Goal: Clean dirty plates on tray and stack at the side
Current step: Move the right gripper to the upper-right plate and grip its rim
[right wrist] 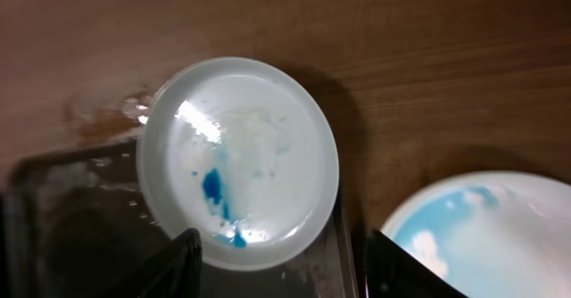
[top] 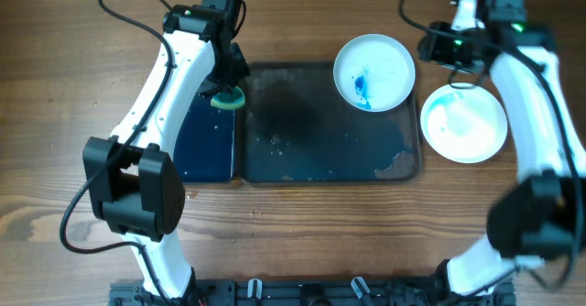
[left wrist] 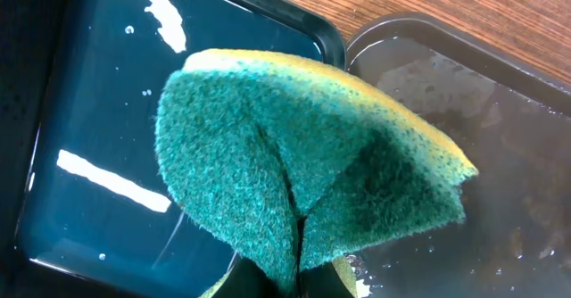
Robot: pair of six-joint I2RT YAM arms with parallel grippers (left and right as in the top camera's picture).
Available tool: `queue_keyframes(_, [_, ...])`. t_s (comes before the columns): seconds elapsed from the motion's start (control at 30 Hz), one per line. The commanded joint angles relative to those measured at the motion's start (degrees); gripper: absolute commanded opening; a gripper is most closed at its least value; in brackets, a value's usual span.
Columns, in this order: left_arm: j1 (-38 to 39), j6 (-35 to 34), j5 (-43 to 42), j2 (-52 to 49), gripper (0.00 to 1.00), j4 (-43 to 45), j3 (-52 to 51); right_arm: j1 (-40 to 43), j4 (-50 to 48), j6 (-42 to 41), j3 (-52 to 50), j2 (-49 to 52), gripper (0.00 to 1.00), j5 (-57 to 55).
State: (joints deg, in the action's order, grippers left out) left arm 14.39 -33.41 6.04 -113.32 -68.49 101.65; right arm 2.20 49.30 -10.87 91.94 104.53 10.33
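1. Step in hand, judged: right gripper reaching for the dirty plate. Side plate [top: 463,123] already off the tray [top: 311,132], on bare table [top: 302,233] just below the right gripper, showing only a pale blue film. Cannot tell whether fully clean.
2. Left gripper [left wrist: 299,285]: pinching a green sponge [left wrist: 303,164], which is folded, with its yellow backing at the far edge. Directly beneath: shared rim between the blue tub [top: 206,141] and the tray. Water standing in the tub.
3. Right gripper [right wrist: 281,267]: fingers [right wrist: 183,260] partly open, holding nothing. Just ahead and beneath: dirty plate [right wrist: 239,160] on the tray's far right corner, edge overhanging the rim, with a strong blue smear near the middle.
4. Plate count in view: two. Third not seen, possibly under the side plate; cannot tell.
5. Next move, judged: right gripper to the dirty plate's rim, then closed on it. Overhanging plate on a wet tray likely to skid or tip, so probably needs steadying at the rim by the right gripper.
6. Surface: wood-grain table, with a wet patch [right wrist: 116,115] beyond the tray corner. Tray floor wet and flecked with residue.
7. Room: nothing visible beyond the table.
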Motion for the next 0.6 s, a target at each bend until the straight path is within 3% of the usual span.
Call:
queue_keyframes(0.0, [0.0, -0.92, -0.68, 0.81, 0.04, 0.13, 0.74, 0.07, -0.61, 5.64, 2.14, 9.79, 0.56, 0.07])
queue_keyframes(0.2, [0.0, -0.92, -0.68, 0.81, 0.04, 0.11, 0.74, -0.07, -3.74, 15.17, 2.12, 17.07, 0.46, 0.31])
queue_keyframes(0.37, [0.0, -0.92, -0.68, 0.81, 0.04, 0.07, 0.74, -0.11, -5.64, 16.81, 2.12, 18.36, 0.28, 0.26])
queue_keyframes(0.57, [0.0, -0.9, -0.68, 0.81, 0.04, -0.37, 0.74, -0.09, -8.83, 16.87, 1.79, 18.82, 0.26, 0.04])
